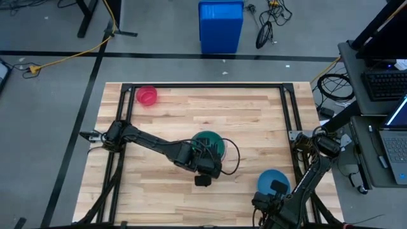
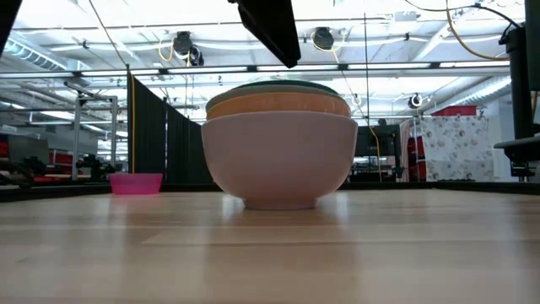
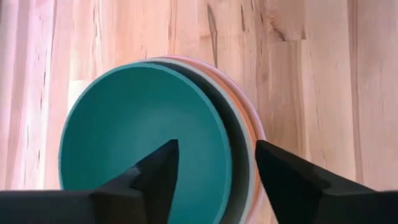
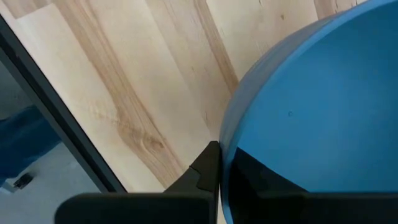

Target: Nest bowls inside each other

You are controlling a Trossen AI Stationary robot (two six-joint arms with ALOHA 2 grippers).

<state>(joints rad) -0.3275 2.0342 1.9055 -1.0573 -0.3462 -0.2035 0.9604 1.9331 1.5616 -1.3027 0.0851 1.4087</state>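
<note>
A stack of nested bowls stands at the table's centre. In the low view it shows a pale outer bowl (image 2: 278, 160), an orange bowl (image 2: 278, 104) and a teal bowl (image 2: 278, 86) on top. My left gripper (image 3: 214, 149) hangs open over the teal bowl (image 3: 143, 137). One finger is over its hollow and the other is beyond the stacked rims (image 3: 249, 130); neither touches. A small magenta bowl (image 1: 147, 95) sits at the far left. At the near right, my right gripper (image 4: 221, 155) is shut on the blue bowl (image 1: 273, 180). My right gripper pinches the blue bowl's rim (image 4: 225, 140), with one finger (image 4: 205, 168) outside the wall and the other inside the hollow. The fingers come from above, pointing down. Whether the bowl's base rests on the table I cannot tell.
A tall blue bin (image 1: 220, 25) stands on the floor beyond the far edge. Black frame rails (image 1: 203, 86) run along the table's far, left and right sides. A desk with a keyboard (image 1: 386, 83) and laptop is at the right. Bare wood lies between the stack and the magenta bowl.
</note>
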